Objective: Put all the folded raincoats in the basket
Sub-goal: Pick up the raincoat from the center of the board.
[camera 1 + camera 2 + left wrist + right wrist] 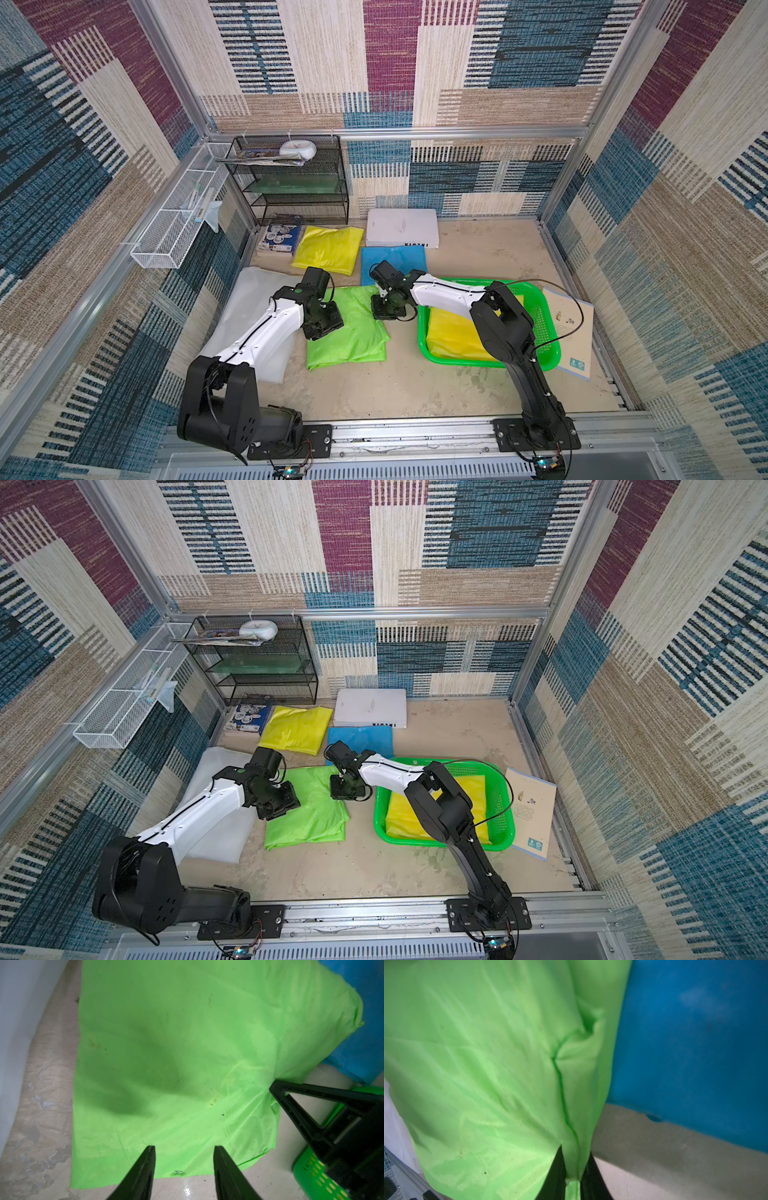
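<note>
Now the right gripper is clenched on the edge of the 1 lime raincoat. That raincoat lies mid-tabletop, just beside the 1 green basket near the right edge. The left gripper hangs over the lime raincoat's left side, fingers apart, grasping nothing. 1 yellow raincoat lies in the basket. A 2nd yellow raincoat lies near the back edge beside 1 blue raincoat.
</note>
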Tool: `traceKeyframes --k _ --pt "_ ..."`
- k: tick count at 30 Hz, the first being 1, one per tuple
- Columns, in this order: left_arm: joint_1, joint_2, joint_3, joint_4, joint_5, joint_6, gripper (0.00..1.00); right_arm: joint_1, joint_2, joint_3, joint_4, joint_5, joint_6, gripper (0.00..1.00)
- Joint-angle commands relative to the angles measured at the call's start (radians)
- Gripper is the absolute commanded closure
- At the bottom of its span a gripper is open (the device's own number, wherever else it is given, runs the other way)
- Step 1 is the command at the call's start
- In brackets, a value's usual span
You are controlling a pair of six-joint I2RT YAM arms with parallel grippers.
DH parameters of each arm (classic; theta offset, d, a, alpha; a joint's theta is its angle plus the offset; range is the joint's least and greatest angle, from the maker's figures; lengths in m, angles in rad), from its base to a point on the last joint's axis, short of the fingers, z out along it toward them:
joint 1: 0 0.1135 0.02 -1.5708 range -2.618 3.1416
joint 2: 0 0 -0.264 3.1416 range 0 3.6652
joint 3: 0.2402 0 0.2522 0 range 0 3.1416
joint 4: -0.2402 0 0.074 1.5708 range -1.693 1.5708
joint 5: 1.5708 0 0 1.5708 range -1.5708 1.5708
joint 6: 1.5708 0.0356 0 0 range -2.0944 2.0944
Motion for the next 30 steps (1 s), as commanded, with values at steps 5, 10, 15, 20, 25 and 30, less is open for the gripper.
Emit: traceKeyframes --k 5,10,15,20,25,30 --pt "0.001 -0.015 0.023 -0.068 -0.064 0.002 0.49 -0.003 -0.058 -0.024 -0.126 -0.015 -0.128 0.95" --pt "0.003 -0.036 -0.008 -0.060 -0.078 -0.018 0.44 -0.003 -0.090 -0.033 -0.239 0.036 -0.239 0.97" --pt "0.003 -0.047 -0.080 -0.015 -0.083 -0.045 0.42 -0.003 -0.069 -0.020 -0.287 0.071 -0.314 0.98" --pt "0.003 -0.037 -0.146 0.031 -0.058 -0.056 0.47 -0.009 -0.036 0.018 -0.287 0.075 -0.301 0.97" --pt "0.003 -0.044 -0.215 0.094 -0.037 -0.055 0.52 -0.009 -0.014 0.039 -0.279 0.054 -0.293 0.97" --pt "0.003 -0.007 -0.245 0.161 -0.014 -0.050 0.59 -0.009 -0.011 0.034 -0.271 0.047 -0.294 0.98"
